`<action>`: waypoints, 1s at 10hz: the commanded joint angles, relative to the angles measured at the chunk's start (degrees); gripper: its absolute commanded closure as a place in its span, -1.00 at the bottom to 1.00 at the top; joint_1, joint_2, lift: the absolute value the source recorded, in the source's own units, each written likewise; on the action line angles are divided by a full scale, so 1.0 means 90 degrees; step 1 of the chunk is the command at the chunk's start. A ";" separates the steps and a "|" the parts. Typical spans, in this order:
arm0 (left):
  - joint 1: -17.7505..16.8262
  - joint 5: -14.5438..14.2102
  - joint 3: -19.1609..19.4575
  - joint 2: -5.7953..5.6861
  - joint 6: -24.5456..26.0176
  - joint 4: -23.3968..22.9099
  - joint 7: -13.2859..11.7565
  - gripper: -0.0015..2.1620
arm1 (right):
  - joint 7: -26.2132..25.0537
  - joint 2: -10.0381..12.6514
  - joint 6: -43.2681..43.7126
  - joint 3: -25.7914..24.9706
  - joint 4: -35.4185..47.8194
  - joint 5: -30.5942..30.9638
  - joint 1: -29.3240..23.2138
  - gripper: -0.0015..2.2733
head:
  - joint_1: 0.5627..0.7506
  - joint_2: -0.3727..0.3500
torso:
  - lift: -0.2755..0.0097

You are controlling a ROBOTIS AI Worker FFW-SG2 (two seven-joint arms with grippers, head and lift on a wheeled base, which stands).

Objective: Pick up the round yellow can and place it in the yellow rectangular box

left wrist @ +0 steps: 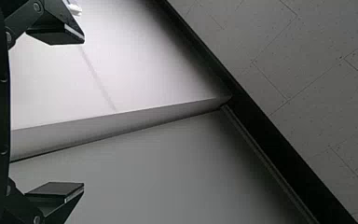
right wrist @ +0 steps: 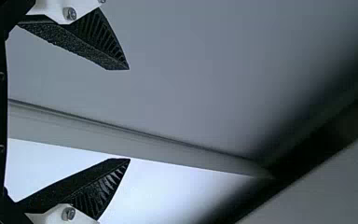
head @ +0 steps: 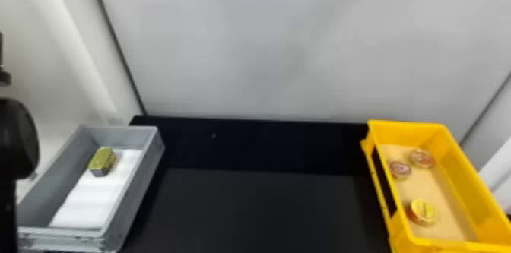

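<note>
The round yellow can (head: pixel 424 211) lies inside the yellow rectangular box (head: pixel 462 168), towards its near end, in the head view. Black parts of my left arm stand raised at that view's left edge, beside the grey box and far from the can. In the left wrist view my left gripper (left wrist: pixel 83 114) is open, with nothing between its fingers and pale wall panels beyond. My right gripper (right wrist: pixel 129 114) is likewise open in the right wrist view, holding nothing, before a pale wall.
Two round reddish cans (head: pixel 422 158) sit farther back in the yellow box. On the left, a grey box (head: pixel 142 195) holds a small gold-green block (head: pixel 102 160) on a white liner (head: pixel 89 203). A black table (head: pixel 258 210) lies between the boxes, with pale walls behind and beside it.
</note>
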State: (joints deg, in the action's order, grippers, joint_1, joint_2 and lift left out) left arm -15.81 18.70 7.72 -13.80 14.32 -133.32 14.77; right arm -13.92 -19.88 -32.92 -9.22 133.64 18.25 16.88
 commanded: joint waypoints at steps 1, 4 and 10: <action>0.0057 -0.0027 0.0080 -0.0020 -0.0067 -0.0001 0.0039 -0.85 | 0.0072 -0.0096 0.1596 0.0340 -0.0093 0.0629 0.0498 -0.92 | 0.07 0.18 | 0.86; 0.0174 -0.0057 0.0187 -0.0001 -0.0154 -0.0001 0.0078 -0.85 | 0.0101 -0.0369 0.2758 0.0926 -0.0152 0.1137 0.0947 -0.92 | 0.07 0.18 | 0.86; 0.0184 -0.0076 0.0217 -0.0030 -0.0174 -0.0001 0.0088 -0.85 | 0.0111 -0.0398 0.2739 0.1004 -0.0132 0.1147 0.0947 -0.92 | 0.07 0.18 | 0.86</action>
State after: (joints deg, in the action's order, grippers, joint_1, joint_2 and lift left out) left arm -14.21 18.01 9.69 -14.06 12.70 -133.33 15.51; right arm -12.99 -23.41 -8.12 -0.23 132.44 28.61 25.39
